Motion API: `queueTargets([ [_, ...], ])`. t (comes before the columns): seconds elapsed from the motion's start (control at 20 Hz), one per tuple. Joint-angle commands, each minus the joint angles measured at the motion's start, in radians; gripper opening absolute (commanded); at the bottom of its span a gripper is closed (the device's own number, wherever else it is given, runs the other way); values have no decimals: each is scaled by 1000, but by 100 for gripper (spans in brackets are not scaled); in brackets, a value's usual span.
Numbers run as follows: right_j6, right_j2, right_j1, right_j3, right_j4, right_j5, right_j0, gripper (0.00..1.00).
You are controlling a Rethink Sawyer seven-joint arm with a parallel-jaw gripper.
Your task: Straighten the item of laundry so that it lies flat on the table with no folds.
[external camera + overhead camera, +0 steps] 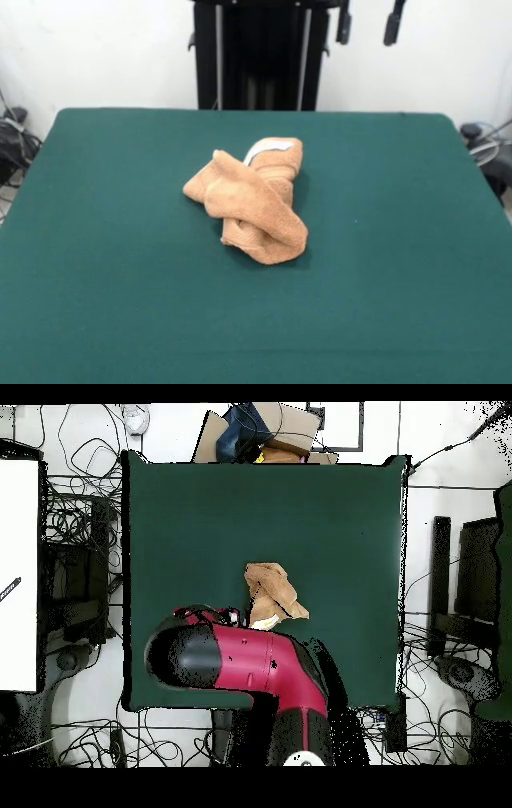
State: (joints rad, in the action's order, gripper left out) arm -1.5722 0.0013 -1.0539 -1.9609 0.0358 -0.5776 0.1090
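I see the towel (254,202) bunched and twisted near the middle of the green table (96,280), folded over itself in thick rolls, with a pale band or tag showing at its far end. In the front view the two claw (368,22) fingertips (393,22) hang at the top edge, spread apart with a clear gap and nothing between them, well above and behind the towel. From overhead, my red and black arm (250,664) reaches across the near edge of the table and covers the towel's closest corner. Cables (80,524) lie tangled on the floor around the table, and a pile of boxes (265,429) sits beyond its far edge.
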Motion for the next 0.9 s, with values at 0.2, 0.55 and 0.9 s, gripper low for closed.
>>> queueTargets([
  [0.2, -127, 54, 138, 103, 13, -30, 43, 100],
  [0.55, -95, 57, 165, 112, 2, -12, 89, 100],
  [0.9, -65, 64, 210, 159, -23, 5, 133, 100],
])
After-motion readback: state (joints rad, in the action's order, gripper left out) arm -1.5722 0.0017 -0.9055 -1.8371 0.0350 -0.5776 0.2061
